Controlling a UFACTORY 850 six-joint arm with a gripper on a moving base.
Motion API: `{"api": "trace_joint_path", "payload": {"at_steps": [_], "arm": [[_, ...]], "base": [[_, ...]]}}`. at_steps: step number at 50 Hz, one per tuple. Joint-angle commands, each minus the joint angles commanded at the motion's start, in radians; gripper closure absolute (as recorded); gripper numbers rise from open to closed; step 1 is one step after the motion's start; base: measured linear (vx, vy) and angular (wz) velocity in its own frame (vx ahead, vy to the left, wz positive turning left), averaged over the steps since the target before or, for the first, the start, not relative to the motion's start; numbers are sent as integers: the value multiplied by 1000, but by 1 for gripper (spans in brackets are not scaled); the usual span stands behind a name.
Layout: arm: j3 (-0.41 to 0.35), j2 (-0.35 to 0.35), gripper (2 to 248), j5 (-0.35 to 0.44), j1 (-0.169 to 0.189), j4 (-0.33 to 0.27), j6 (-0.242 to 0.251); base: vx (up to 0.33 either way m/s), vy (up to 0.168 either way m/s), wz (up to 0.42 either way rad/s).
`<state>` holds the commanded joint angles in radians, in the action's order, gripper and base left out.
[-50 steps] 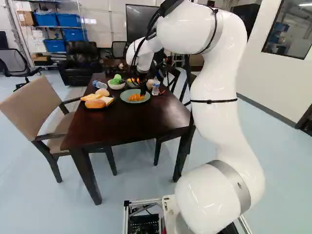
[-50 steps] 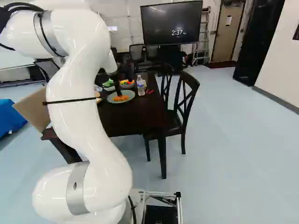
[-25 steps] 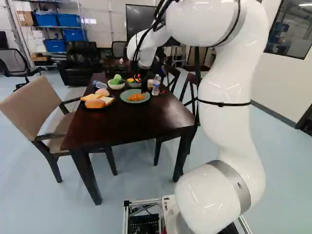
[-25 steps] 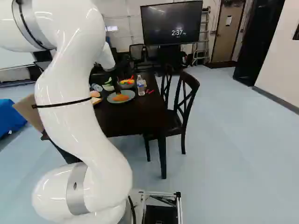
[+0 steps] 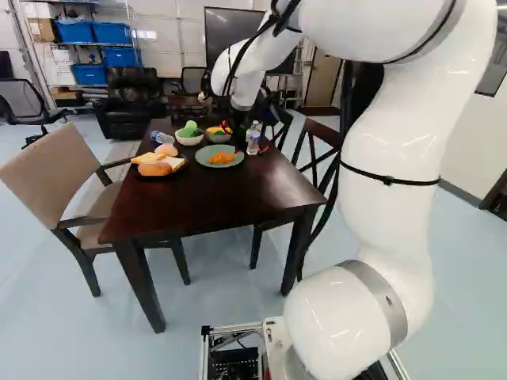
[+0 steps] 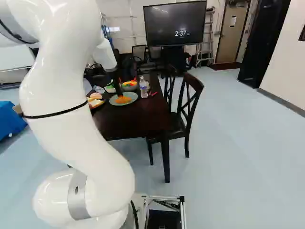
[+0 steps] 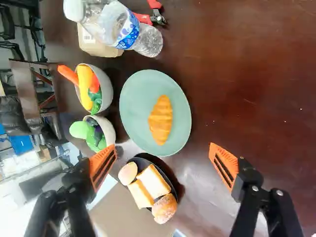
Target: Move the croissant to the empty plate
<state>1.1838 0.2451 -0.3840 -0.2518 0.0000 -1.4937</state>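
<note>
The brown table (image 5: pixel 198 198) is left of centre in the left base view. The plate (image 7: pixel 134 111) is near that view's upper middle. The pincer (image 7: pixel 163 146) is wide open, holding nothing. The croissant (image 7: pixel 161 120) sits on the plate. It is probably light and squishy, so pinch its fat middle gently. It looks golden and stripy.

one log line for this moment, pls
claw: open | croissant: on green plate, not gripped | bread: on black plate | bottle: upright on table
</note>
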Motion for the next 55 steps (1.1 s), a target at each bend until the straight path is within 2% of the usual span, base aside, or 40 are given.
{"api": "trace_joint_path", "payload": {"at_steps": [21, 55], "arm": [[-114, -100, 3, 0, 25, 0, 0], [-286, -262, 3, 0, 94, 0, 0]], "base": [[0, 0, 0], [0, 0, 0]]}}
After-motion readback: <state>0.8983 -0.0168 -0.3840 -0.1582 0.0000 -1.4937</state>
